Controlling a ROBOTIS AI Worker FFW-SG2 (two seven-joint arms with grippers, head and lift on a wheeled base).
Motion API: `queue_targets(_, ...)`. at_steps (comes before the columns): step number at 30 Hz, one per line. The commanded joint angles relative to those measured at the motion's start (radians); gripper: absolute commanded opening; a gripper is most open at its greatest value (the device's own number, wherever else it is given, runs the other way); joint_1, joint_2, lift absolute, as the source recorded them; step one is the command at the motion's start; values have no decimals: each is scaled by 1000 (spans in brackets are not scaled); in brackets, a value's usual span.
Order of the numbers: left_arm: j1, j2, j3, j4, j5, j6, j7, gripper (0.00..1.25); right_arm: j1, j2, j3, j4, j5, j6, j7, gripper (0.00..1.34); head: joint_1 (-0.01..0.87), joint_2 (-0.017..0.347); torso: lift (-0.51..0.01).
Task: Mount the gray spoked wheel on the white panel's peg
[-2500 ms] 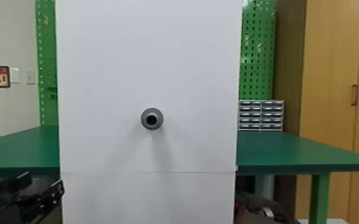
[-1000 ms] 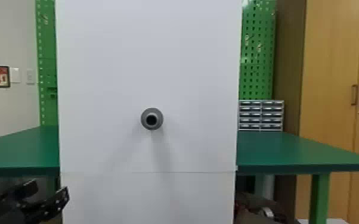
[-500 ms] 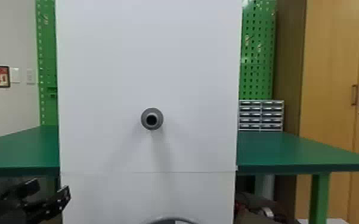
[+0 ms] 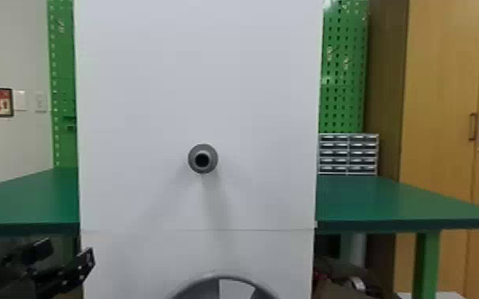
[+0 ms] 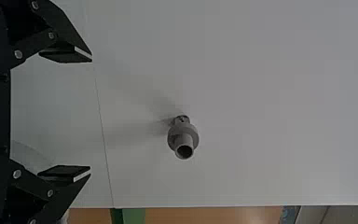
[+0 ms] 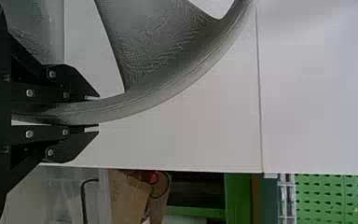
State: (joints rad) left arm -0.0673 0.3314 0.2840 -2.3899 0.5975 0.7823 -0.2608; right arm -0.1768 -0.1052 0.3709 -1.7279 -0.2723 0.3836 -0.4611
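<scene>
The white panel [image 4: 143, 95] stands upright in the middle of the head view, its gray peg [image 4: 203, 158] sticking out toward me. At the bottom edge, below the peg, rises the upper rim of the gray spoked wheel [image 4: 226, 277]. My left gripper [image 4: 65, 254] is at the lower left; in the left wrist view the same gripper [image 5: 91, 114] is open and holds nothing, with the peg [image 5: 183, 137] beyond its fingertips. In the right wrist view my right gripper [image 6: 95, 112] is shut on the rim of the wheel [image 6: 168, 86], in front of the panel.
Green tabletops [image 4: 378, 202] extend on both sides behind the panel. Small drawers [image 4: 348, 154] stand on the right one, near a green pegboard [image 4: 344, 79] and a wooden cabinet [image 4: 437, 99]. Brown and red items [image 4: 338, 274] lie under the right tabletop.
The wheel has come up into the head view from below, its rim higher than half a second ago. My left gripper has shifted slightly right since the earliest frame.
</scene>
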Motion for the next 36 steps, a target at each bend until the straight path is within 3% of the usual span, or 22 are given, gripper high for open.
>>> queue_targets(1,0,1,0,0,-4,0,0,847,-27,-4,22,-32,10,38,-33,133,91,-8,-483)
queue_targets(19,-8,5,-17,0,-15,2,0,845,-210,4,74,-101,10,187,-94,132,91,-8,-483)
queue_targets(36,-19,8,-35,6,-24,11,0,845,-352,15,98,-128,10,233,-94,124,91,-8,-483)
